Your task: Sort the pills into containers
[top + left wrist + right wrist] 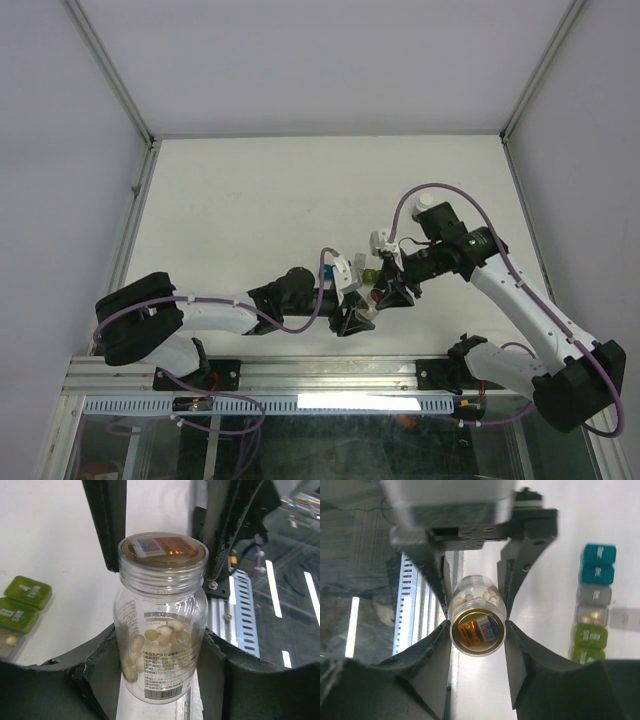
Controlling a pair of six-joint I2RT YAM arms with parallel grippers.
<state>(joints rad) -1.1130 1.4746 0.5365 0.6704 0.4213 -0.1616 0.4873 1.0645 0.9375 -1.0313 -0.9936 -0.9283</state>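
Clear plastic: a pill bottle (160, 605), part full of pale pills (159, 636), is clamped by its lower body between the fingers of my left gripper (160, 652). Its long axis points away from that wrist, straight at my right gripper (477, 630), which sees the gold-topped end head-on. The right jaws stand narrow, one pad on each side of that end and apparently touching it. I read both arms as holding the one bottle above the white table (300, 190). The containers (593, 605), a strip running from teal to green, lie flat on the table just beside the grippers, roughly alongside the bottle's axis. Neither arm looks clearly nearer to them. I judge the coming move concerns the bottle's top: a twist about that shared axis.
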